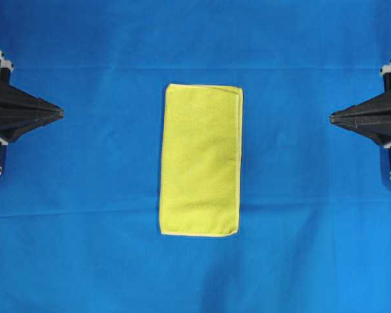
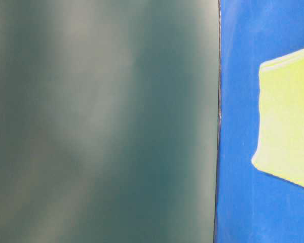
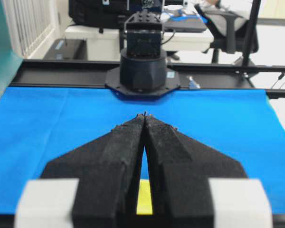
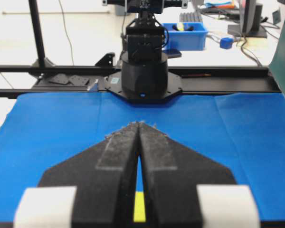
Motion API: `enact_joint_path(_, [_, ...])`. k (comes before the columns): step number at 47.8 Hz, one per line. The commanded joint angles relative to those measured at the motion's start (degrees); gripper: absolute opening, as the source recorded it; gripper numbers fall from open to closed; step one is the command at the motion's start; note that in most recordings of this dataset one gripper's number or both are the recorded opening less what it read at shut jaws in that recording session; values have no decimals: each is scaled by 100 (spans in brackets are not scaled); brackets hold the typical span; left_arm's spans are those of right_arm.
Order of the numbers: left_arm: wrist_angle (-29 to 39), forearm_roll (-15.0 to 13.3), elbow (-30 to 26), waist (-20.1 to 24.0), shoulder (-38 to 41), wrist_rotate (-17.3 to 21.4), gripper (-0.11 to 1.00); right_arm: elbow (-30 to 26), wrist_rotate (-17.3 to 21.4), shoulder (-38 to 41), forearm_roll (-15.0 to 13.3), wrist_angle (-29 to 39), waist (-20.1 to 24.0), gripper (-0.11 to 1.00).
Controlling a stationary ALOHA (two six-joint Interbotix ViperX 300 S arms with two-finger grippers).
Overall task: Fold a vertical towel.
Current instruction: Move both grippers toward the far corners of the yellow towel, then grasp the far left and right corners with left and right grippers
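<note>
Two grippers, the left gripper (image 1: 60, 113) and the right gripper (image 1: 332, 117), sit clenched and holding nothing at opposite sides of the blue cloth (image 1: 85, 248). One yellow towel (image 1: 201, 160) lies flat midway between them, long side vertical. Only the wrist views show each opposing arm's base (image 3: 142, 71).

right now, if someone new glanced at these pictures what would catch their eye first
The bright yellow towel stands out first: it lies flat, long side running up the overhead view, in the middle of the blue cloth. Next come the two black grippers, the left gripper and the right gripper, both shut, pointing at the towel from opposite sides and well clear of it.
</note>
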Motion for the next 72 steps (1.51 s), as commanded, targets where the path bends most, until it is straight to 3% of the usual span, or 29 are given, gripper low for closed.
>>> enact_joint_path(1, [-53, -290, -149, -44, 176, -211, 0, -185, 18, 79, 44, -35, -9, 0])
enact_joint_path(13, [-396, -255, -158, 44, 1020, -308, 0, -536, 70, 932, 97, 536, -598, 0])
enact_joint_path(32, [-545, -272, -765, 800, 3278, -492, 1, -1239, 70, 3076, 105, 940, -1415, 1])
enact_joint_path(37, [-642, -255, -932, 1072, 3885, -492, 19, -1503, 62, 3665, 105, 1134, -1564, 6])
enact_joint_path(44, [-1116, -255, -1107, 1327, 4772, -483, 63, -1775, 44, 4544, 79, 1143, -1854, 49])
enact_joint_path(48, [-1354, -255, -1222, 1459, 5238, -483, 80, -1898, 44, 4922, 62, 1099, -2013, 64])
enact_joint_path(63, [-1547, -255, -1802, 1881, 6627, -483, 80, -2145, 35, 5792, 18, 677, -2188, 61])
enact_joint_path(72, [-1547, -255, -2013, 1907, 6996, -483, 80, -2276, 44, 6091, 18, 642, -2153, 61])
